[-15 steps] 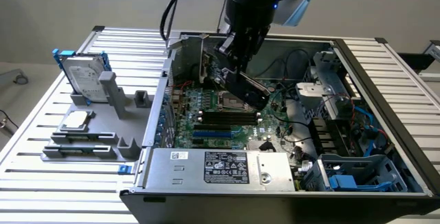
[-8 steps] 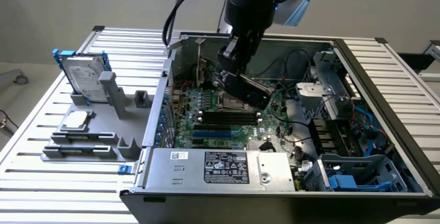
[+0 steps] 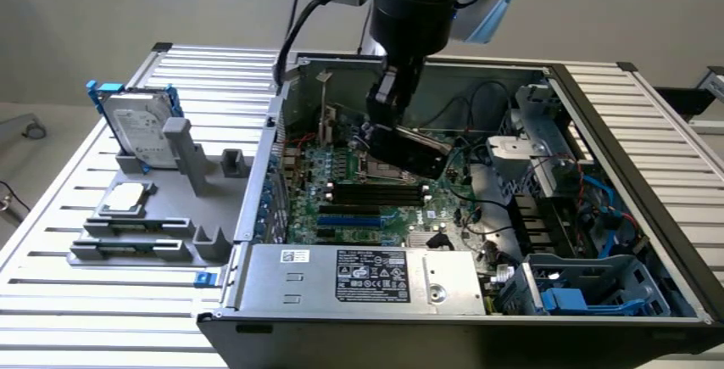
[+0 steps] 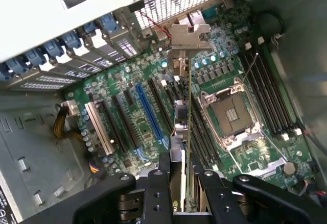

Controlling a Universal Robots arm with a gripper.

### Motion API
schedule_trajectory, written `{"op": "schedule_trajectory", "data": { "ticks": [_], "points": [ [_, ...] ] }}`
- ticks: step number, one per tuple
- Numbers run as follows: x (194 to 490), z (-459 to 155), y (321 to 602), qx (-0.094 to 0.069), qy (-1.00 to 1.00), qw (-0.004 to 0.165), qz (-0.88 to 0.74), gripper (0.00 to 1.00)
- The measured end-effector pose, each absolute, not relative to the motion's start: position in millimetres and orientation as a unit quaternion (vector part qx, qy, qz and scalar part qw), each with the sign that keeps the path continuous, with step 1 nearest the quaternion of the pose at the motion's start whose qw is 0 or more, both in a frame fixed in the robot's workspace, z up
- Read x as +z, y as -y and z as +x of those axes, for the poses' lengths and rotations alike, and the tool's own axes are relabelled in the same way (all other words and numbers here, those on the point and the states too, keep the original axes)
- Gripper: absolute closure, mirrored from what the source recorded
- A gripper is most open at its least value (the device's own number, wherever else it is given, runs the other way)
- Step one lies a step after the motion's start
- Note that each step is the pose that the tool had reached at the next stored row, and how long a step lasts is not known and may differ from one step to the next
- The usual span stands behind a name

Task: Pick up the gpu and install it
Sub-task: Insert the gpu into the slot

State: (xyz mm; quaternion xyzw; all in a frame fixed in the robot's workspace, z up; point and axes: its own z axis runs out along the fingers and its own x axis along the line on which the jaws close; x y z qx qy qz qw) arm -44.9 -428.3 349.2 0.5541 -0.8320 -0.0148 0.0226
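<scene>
An open computer case (image 3: 453,331) is set on a ribbed tabletop (image 3: 80,301). Inside it a green board (image 3: 339,191) is laid flat, with a silver power box (image 3: 362,280) at the near end and loose cables (image 3: 599,199) on the exterior view's right. On the board, long slots are seen side by side, one of them blue (image 4: 148,112), with a square chip socket (image 4: 232,114) and black memory slots (image 4: 271,91) next to them. Outside the case, on the exterior view's left, a hard drive (image 3: 142,127) in a blue frame is stood up in a grey holder (image 3: 169,216). The gpu (image 3: 408,150) is held up over the board, clear of the slots, with its silver end bracket (image 4: 189,35) pointed at the case's back wall. The hand (image 4: 179,183) is closed most of the way, and the gpu (image 4: 183,122) is gripped on edge between its fingers (image 4: 156,193).
</scene>
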Motion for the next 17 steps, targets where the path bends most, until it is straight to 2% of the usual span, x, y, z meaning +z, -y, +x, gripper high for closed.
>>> {"op": "schedule_trajectory", "data": {
  "ticks": [11, 17],
  "points": [
    [343, -46, 428, -0.017, 0.786, 0.008, 0.618, 0.74],
    [338, -47, 433, -0.019, 0.77, 0.007, 0.637, 0.74]
  ]
}}
